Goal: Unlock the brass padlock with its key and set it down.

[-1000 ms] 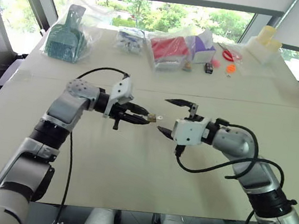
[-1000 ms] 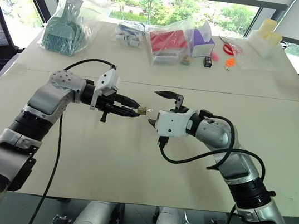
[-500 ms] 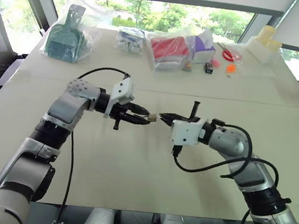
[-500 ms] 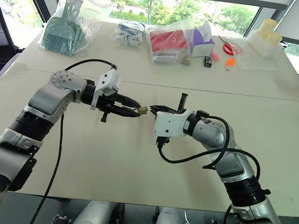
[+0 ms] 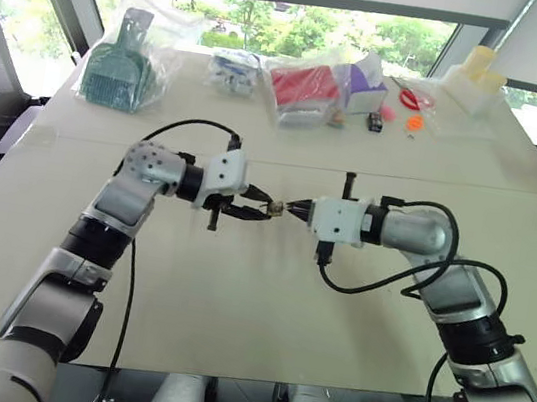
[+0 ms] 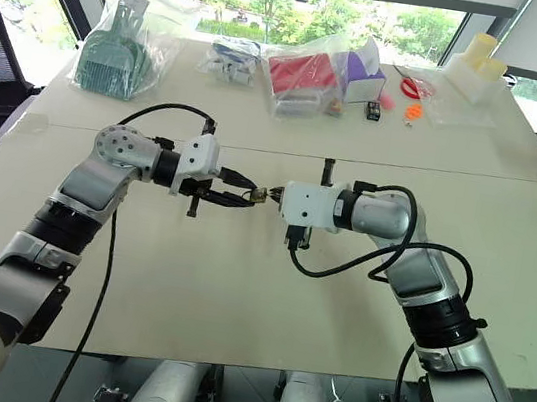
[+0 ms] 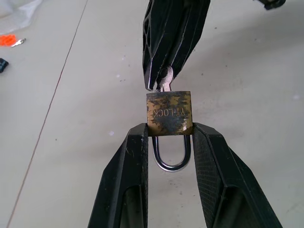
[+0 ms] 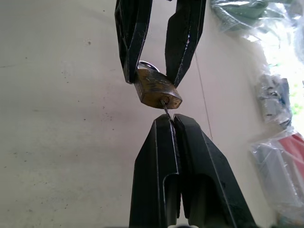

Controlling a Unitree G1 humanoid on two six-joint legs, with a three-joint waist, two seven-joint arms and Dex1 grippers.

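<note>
a: starting from the left, what does the left gripper (image 5: 251, 204) have?

b: it pinches the brass padlock (image 7: 169, 113) by the sides of its body, held up in the air over the middle of the table (image 5: 234, 297), a little toward the far edge. the silvery shackle (image 7: 172, 152) loops back between the two fingers and looks seated in the body.

a: and to the right of it?

b: the right gripper (image 5: 295, 208) meets it head on. its fingers are pressed together on the key (image 8: 165, 108), and the key's thin blade runs into the keyhole end of the padlock.

a: so how far along is this?

b: i judge it about midway. the lock is lifted and steadied, the key is in and gripped. i see no sign that the shackle has popped, so the turn looks undone.

a: what remains?

b: turning the key, freeing the shackle, then setting the padlock down on the bare table. the bags (image 5: 127, 64) along the far edge play no part.
</note>
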